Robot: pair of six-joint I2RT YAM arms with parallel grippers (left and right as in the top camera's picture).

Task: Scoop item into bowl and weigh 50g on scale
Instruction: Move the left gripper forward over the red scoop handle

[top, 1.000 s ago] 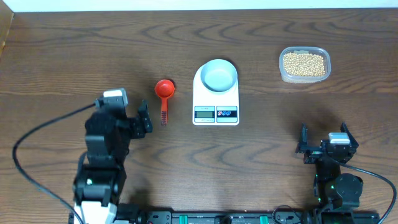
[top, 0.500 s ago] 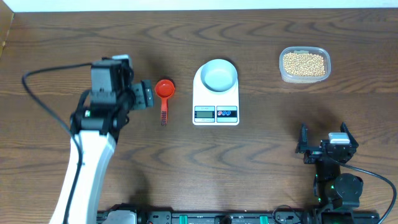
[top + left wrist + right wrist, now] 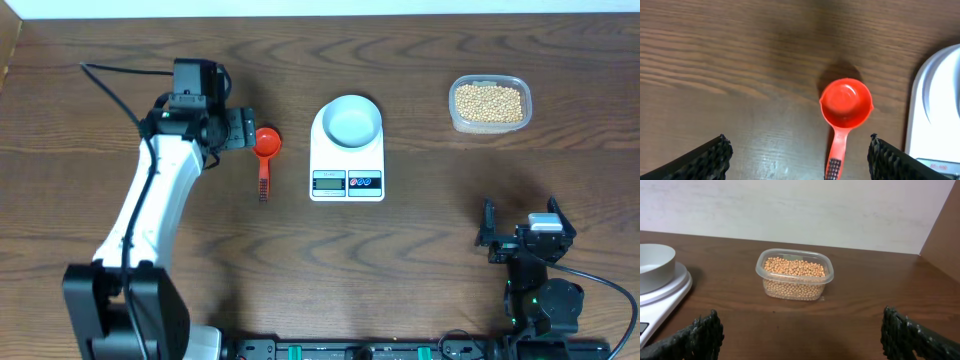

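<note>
Both stand open: right end effector (image 3: 521, 226) idle, left end effector (image 3: 243, 130) poised at the red scoop (image 3: 845, 103), best gripped squarely across its handle (image 3: 836, 149), not its cup.

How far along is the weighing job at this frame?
Done: the bowl sits empty on the scale. In hand: the left gripper is open at the empty red scoop, not gripping it. Left: grasp the scoop, carry soybeans from the clear tub, fill the bowl to weight. The right gripper sits open, idle.
</note>
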